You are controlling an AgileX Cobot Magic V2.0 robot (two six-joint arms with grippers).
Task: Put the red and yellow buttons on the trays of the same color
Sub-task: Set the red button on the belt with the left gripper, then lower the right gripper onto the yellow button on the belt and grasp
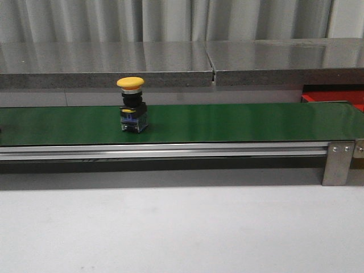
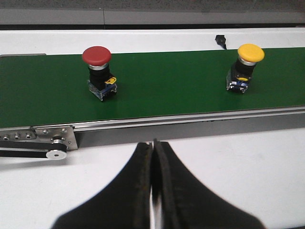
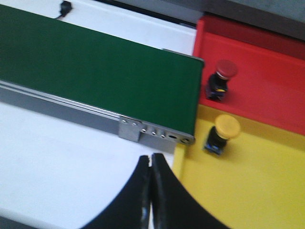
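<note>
**Both pincers closed, empty; two buttons on belt, two in trays**

Left pincer: black fingers pressed together, no gap, nothing between. Hovering over white table, near side of belt, clear of it.

Right pincer: fingers likewise pressed flat together, holding nothing. Over white table at belt's end, just beside yellow tray edge.

Out from left pincer, in left wrist view: green belt beyond, w/ silver rail along its near edge. Red button upright on belt at approx 11 o'clock from fingertips; yellow button upright on belt at approx 1 o'clock. Well apart from each other. Small black item at far belt edge, too small to tell.

Front view: same yellow button upright on belt, left of centre. Red button out of frame there. Sliver of red tray at 3 o'clock, behind belt end. No arms visible in this view.

Out from right pincer, in right wrist view: yellow tray just beside fingertips, yellow-cap button standing in it at approx 2 o'clock. Red tray beyond, touching yellow tray edge to edge; red-cap button standing in it near belt end. Image blurred, finer detail unclear.
</note>
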